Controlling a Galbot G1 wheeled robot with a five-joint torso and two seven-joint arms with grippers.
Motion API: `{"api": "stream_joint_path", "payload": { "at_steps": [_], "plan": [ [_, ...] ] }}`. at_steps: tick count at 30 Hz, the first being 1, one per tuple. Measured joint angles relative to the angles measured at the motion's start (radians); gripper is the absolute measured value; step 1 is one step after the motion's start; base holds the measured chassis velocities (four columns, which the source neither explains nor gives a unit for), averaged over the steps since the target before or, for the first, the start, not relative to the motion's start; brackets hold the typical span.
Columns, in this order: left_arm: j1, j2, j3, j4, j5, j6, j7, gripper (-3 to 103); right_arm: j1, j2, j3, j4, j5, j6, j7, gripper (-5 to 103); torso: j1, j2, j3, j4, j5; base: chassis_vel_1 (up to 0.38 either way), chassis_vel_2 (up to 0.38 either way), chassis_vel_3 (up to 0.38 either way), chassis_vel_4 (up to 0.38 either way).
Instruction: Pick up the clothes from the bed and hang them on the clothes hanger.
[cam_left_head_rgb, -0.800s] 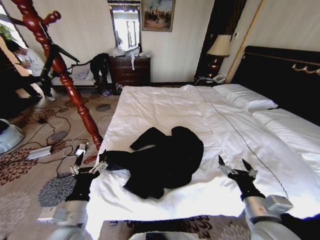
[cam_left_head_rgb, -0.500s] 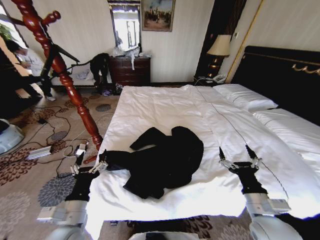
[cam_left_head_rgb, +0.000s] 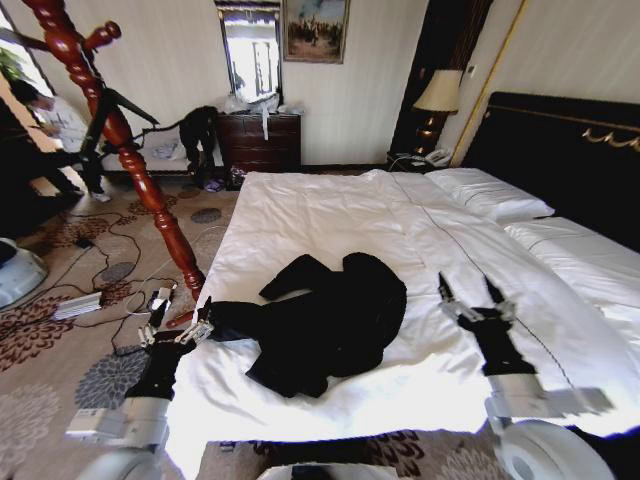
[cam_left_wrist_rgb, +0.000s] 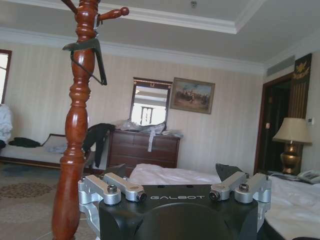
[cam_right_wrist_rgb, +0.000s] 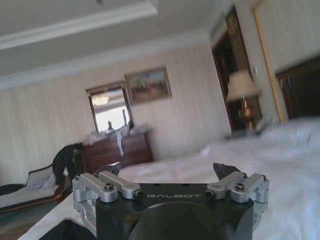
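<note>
The clothes, a black long-sleeved coat (cam_left_head_rgb: 330, 325), lie crumpled on the near part of the bed's white duvet (cam_left_head_rgb: 330, 215). One sleeve reaches toward the bed's left edge. My left gripper (cam_left_head_rgb: 180, 318) hovers open at that edge, just beside the sleeve end. My right gripper (cam_left_head_rgb: 466, 286) is open above the duvet, a short way right of the coat. The clothes hanger, a reddish-brown wooden stand (cam_left_head_rgb: 130, 150), rises from the carpet left of the bed. The left wrist view shows the stand (cam_left_wrist_rgb: 75, 125) close by, beyond the open left gripper (cam_left_wrist_rgb: 172, 172). The right gripper (cam_right_wrist_rgb: 167, 170) faces along the bed (cam_right_wrist_rgb: 240, 150).
A brown dresser (cam_left_head_rgb: 260, 140) with a small dark garment (cam_left_head_rgb: 198, 125) beside it stands at the far wall. Cables and a power strip (cam_left_head_rgb: 80, 305) lie on the carpet at left. A black coat hanger hangs on the wooden stand. The black headboard (cam_left_head_rgb: 560, 150) and a lamp (cam_left_head_rgb: 438, 92) are at right.
My right gripper has moved forward over the duvet, away from the bed's near edge, still open. The left gripper has barely shifted. The coat lies as before.
</note>
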Motion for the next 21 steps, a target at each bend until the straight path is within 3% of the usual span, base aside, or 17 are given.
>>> {"api": "stream_joint_path", "payload": {
  "at_steps": [5,10,12,13,17,21],
  "plan": [
    [0.007,-0.019,0.004,0.07,0.09,-0.03,-0.032,100,0.145,-0.086,-0.11,-0.097,0.206,-0.022,0.082,100,0.0,0.0,0.0,0.0002,-0.0004,0.0,0.0,0.0,0.0],
    [0.013,-0.033,0.009,0.107,0.112,-0.046,-0.043,100,0.295,-0.12,-0.183,-0.191,0.302,-0.027,0.161,100,0.0,0.0,0.0,0.0003,-0.0003,0.0,0.0,0.0,0.0],
    [0.014,-0.048,0.014,0.119,0.12,-0.054,-0.049,100,0.43,-0.122,-0.251,-0.254,0.432,-0.063,0.294,100,0.0,0.0,0.0,-0.0001,-0.0005,0.0,0.0,0.0,0.0],
    [0.014,-0.048,0.014,0.119,0.12,-0.054,-0.049,100,0.43,-0.122,-0.251,-0.254,0.432,-0.063,0.294,100,0.0,0.0,0.0,-0.0001,-0.0005,0.0,0.0,0.0,0.0],
    [0.013,-0.064,0.022,0.118,0.128,-0.055,-0.053,100,0.615,-0.109,-0.338,-0.387,0.516,-0.16,0.449,100,0.0,0.0,0.0,0.0002,-0.0005,0.0,0.0,0.0,0.0],
    [0.014,-0.069,0.022,0.111,0.131,-0.054,-0.057,100,0.719,-0.094,-0.391,-0.482,0.559,-0.193,0.489,100,0.0,0.0,0.0,0.0002,-0.0005,0.0,0.0,0.0,0.0]
  ]
}}
